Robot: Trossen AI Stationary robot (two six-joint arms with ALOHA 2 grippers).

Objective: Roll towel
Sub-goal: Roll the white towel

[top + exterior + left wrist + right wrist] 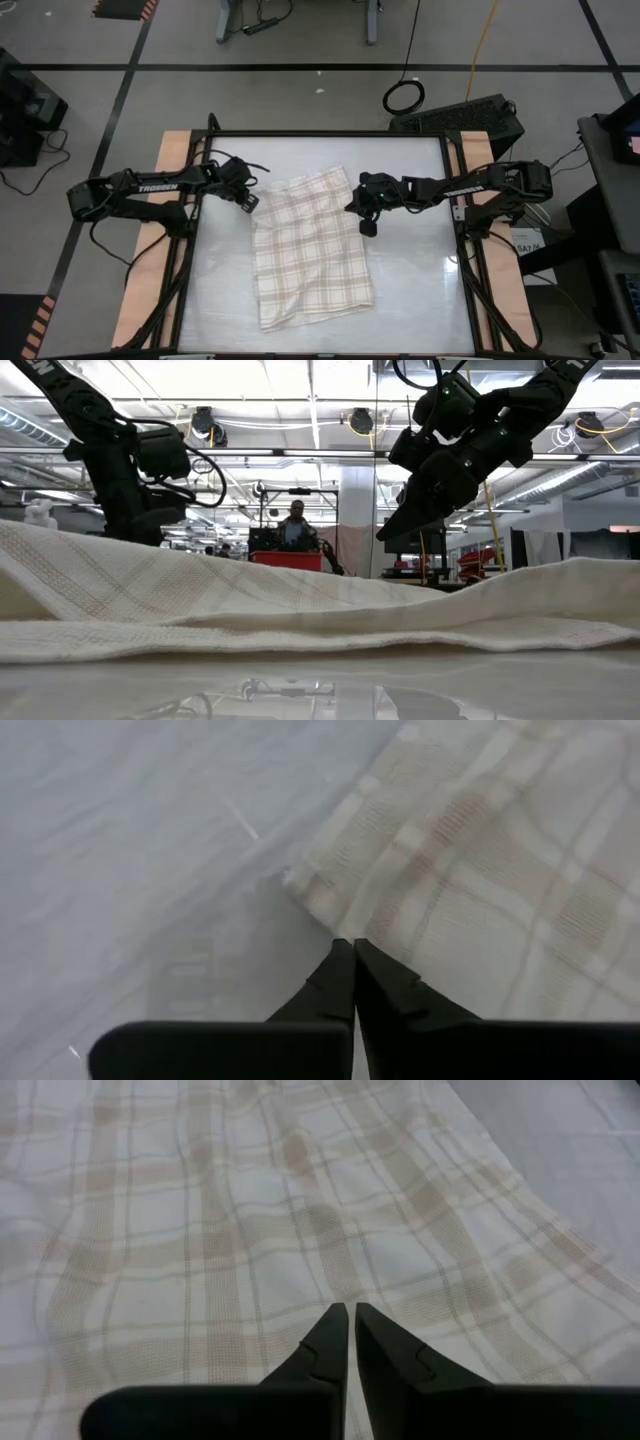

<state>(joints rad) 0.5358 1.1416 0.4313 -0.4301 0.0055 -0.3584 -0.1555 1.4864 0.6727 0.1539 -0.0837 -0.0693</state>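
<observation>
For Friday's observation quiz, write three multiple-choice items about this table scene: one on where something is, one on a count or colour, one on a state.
1. Where is the right gripper?
A. over the towel's right edge
B. beyond the table's near edge
C. on the floor

2. What pattern does the towel have?
A. blue stripes
B. beige-brown plaid on cream
C. plain red

3. How do the left gripper's jaws stand?
A. wide open
B. shut
C. around a cup

Answers: 1 A, the high view shows it above the cloth's right edge. 2 B, the checks show in both wrist views. 3 B, the left wrist view shows the tips together at the towel's corner.
</observation>
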